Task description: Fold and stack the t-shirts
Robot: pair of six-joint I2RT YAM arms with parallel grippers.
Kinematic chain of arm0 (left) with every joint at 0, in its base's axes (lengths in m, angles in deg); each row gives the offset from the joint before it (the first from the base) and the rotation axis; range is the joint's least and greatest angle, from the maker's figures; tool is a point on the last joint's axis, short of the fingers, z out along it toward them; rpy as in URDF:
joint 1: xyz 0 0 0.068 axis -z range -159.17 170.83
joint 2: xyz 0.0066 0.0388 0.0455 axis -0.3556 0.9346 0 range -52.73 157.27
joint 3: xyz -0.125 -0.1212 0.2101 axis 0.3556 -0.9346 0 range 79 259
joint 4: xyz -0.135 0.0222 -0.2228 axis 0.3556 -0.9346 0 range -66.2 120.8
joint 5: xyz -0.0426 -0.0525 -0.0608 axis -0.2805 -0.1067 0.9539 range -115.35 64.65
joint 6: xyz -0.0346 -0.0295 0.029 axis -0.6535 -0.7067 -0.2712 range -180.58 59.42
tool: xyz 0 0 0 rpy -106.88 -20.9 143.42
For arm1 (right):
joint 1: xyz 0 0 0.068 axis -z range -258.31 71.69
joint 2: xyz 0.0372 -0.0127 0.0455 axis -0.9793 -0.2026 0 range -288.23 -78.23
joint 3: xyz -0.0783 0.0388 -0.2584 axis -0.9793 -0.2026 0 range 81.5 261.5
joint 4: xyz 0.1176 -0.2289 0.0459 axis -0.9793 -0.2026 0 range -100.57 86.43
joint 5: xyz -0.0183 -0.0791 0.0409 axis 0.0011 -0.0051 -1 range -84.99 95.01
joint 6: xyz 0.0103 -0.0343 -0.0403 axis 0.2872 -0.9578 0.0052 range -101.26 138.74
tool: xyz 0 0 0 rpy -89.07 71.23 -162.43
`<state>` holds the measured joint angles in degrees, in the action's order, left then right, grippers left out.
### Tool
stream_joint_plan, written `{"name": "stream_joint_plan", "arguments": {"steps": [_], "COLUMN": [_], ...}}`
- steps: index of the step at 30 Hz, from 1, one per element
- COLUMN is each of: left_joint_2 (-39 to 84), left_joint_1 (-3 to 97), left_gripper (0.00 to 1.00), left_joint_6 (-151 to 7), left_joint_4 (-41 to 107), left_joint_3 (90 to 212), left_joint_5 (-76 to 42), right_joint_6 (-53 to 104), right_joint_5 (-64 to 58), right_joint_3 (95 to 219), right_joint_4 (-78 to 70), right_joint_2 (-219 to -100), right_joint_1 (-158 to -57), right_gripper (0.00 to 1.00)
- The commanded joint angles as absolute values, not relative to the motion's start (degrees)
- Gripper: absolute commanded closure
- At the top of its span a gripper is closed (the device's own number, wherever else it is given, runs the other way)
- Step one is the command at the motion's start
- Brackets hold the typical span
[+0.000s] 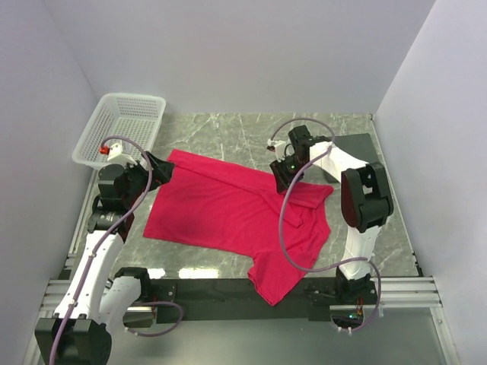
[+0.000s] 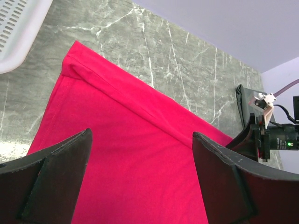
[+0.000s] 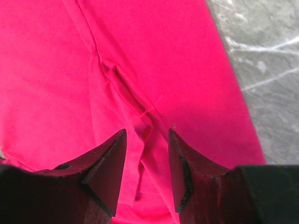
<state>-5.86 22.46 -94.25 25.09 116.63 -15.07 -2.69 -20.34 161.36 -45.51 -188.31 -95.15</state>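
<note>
We start with the grey marbled bench (image 1: pixel 228 129), which fills the floor of the white-walled cell. A dark folded t-shirt lies at its far right corner.

Across the middle of the bench lies the crimson t-shirt (image 1: pixel 221 213), mostly flat. Its far edge is doubled over into a long diagonal fold, and its right side is rumpled in overlapping layers. One end reaches the near edge of the bench and laps over the black rail there.

The white mesh basket (image 1: pixel 114 133) stands at the far left corner. It is just beyond the shirt's far left corner and apart from it.

The left end effector (image 1: pixel 158 169) hangs at the shirt's left edge, beside that folded corner. In the left wrist view its jaws stand wide apart (image 2: pixel 141 137) with nothing between them. The red cloth (image 2: pixel 131 177) lies spread beneath, and the fold runs away diagonally toward the right arm (the basket's rim (image 2: pixel 18 32) shows at the upper left).

The right end effector (image 1: pixel 283 181) sits low over the rumpled far right part of the shirt. In its own wrist view the jaws are partly apart (image 3: pixel 147 133), not clamped. A raised crease of the fabric (image 3: pixel 56 70) runs down into the gap between them. We cannot tell whether the cloth touches either fingertip.
</note>
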Motion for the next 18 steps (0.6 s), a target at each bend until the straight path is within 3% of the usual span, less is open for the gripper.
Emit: {"name": "stream_joint_plan", "arguments": {"steps": [1, 6, 8, 9, 13, 18], "left_joint_2": [-6.85, -7.03, -7.38, -7.38, -7.47, -7.03], "left_joint_1": [22.32, 22.32, 22.32, 22.32, 22.32, 22.32], "left_gripper": [0.07, 0.07, 0.07, 0.07, 0.07, 0.07], "left_joint_6": [-93.98, -93.8, -93.8, -93.8, -93.8, -93.8], "left_joint_4": [24.65, 24.3, 24.21, 24.12, 24.21, 24.56], "left_joint_3": [116.36, 116.62, 116.53, 116.27, 116.36, 116.53], "left_joint_5": [-15.77, -16.03, -16.21, -16.21, -16.12, -15.95], "right_joint_6": [-1.12, -1.03, -1.38, -1.56, -2.88, -5.78], "right_joint_5": [-19.51, -20.3, -20.39, -20.48, -21.44, -25.93], "right_joint_3": [164.12, 163.77, 163.33, 163.07, 161.05, 159.29], "right_joint_4": [-44.79, -46.11, -46.64, -46.73, -46.9, -49.01], "right_joint_2": [-189.15, -190.03, -189.68, -189.33, -186.69, -182.56], "right_joint_1": [-96.77, -97.56, -97.65, -97.74, -98.26, -100.72], "right_gripper": [0.53, 0.62, 0.73, 0.84, 1.0, 1.0]}}
